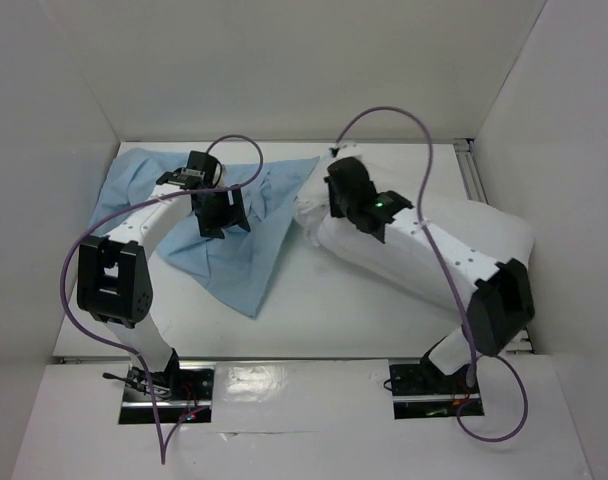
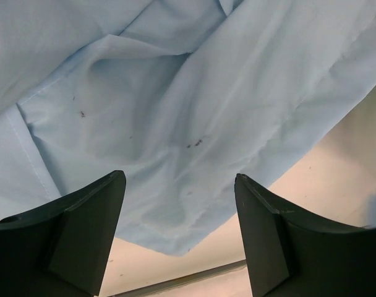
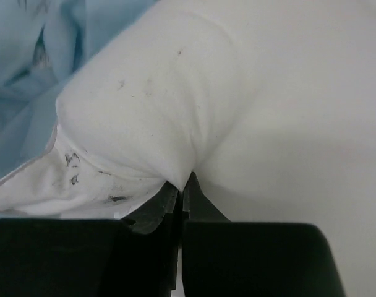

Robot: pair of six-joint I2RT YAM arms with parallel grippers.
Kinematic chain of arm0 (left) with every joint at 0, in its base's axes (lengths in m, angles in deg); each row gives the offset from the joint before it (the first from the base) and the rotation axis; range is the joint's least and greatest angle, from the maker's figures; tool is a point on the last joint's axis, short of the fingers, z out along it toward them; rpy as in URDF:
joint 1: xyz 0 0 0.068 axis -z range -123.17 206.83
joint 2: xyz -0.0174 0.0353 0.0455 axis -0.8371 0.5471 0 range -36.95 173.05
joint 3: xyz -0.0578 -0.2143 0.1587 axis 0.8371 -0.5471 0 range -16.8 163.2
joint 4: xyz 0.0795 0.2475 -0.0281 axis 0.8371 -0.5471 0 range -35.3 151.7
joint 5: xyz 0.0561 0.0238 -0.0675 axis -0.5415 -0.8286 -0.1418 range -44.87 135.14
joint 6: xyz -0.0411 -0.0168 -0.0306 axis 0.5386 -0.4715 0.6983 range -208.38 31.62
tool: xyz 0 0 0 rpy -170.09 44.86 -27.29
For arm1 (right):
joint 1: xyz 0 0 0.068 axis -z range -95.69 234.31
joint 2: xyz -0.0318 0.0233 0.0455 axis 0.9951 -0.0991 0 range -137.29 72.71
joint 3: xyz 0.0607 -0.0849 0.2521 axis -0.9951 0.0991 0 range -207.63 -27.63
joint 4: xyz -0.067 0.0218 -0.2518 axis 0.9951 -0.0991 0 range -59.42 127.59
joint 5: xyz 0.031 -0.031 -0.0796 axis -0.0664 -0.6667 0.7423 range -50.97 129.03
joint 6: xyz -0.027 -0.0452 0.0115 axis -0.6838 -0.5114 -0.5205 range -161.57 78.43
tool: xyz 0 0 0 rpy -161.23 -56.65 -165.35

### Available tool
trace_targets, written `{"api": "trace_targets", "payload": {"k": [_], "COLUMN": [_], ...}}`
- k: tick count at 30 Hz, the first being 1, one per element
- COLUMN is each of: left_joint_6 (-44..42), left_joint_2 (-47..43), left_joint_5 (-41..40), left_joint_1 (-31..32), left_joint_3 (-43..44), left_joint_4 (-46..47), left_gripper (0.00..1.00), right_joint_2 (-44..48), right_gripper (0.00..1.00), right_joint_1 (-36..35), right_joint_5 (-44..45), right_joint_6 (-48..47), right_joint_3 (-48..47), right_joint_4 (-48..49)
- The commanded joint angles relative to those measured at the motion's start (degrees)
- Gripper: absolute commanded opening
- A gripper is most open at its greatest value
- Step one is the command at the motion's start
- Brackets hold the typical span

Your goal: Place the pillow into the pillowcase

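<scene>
Left arm bent at the elbow, left gripper (image 1: 221, 215) held just above the spread light blue pillowcase (image 1: 254, 255), jaws apart, right arm reached across the white pillow (image 1: 384, 265) lying beside the pillowcase, right gripper (image 3: 183, 185) pinched together on a pillow fold.

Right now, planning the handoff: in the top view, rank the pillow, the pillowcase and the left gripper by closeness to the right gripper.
1. The pillow, on the right, pinched in the right gripper itself.
2. The pillowcase, spread just to the left.
3. The left gripper, farther left, open above the pillowcase.
</scene>
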Motion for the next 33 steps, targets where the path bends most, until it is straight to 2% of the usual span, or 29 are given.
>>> {"api": "trace_targets", "payload": {"k": [1,6,9,11,14,20,24,25,26,27,29,33], "left_joint_6": [-1.76,-1.76,-1.24,-0.37,0.35,3.86,3.86,3.08,2.46,2.45,2.45,2.45], "left_joint_2": [-1.71,-1.71,-1.71,-1.71,-1.71,-3.72,-5.75,-5.75,-4.97,-4.26,-3.21,-2.50], "left_joint_5": [-0.79,-0.79,-2.18,-3.94,-5.97,-7.21,-5.97,-5.97,-5.02,-4.49,-3.87,-3.87], "left_joint_1": [-0.81,-0.81,-0.28,-0.28,-0.28,-2.65,-3.80,-3.80,-3.80,-3.80,-3.80,-1.78], "left_joint_3": [2.12,2.65,2.65,2.65,2.65,-2.61,-3.86,-2.90,-1.59,-1.05,0.00,2.03], "left_joint_4": [-0.86,-0.86,-0.86,-1.56,-2.18,-3.50,-2.18,-2.18,-2.18,-2.88,-2.88,-3.41], "left_gripper": [0.84,0.84,0.84,0.84,0.83,0.84,0.84,0.84,0.83,0.82,0.81,0.81], "right_joint_2": [9.65,15.80,17.92,18.62,14.60,7.38,6.14,6.14,5.53,4.92,4.39,3.86], "right_gripper": [0.00,0.00,0.00,0.00,0.00,0.00,0.00,0.05,0.27,0.59,1.00,1.00], "right_joint_1": [5.79,9.84,9.84,8.71,5.11,-3.41,-5.97,-5.98,-5.98,-5.98,-5.98,-5.98], "right_joint_5": [3.62,-1.02,-9.53,-16.99,-22.03,-23.10,-25.29,-26.60,-27.31,-27.93,-27.93,-23.64], "right_joint_6": [2.58,2.42,0.14,-0.49,-1.28,3.19,6.28,6.28,5.23,4.18,1.72,-3.99], "right_joint_3": [-2.77,-6.73,-7.26,-7.87,-7.88,1.67,4.95,4.95,3.91,0.77,-3.55,-14.19], "right_joint_4": [-0.61,-0.10,4.38,6.24,6.24,6.23,6.24,6.24,5.02,2.05,-1.74,-8.08]}}
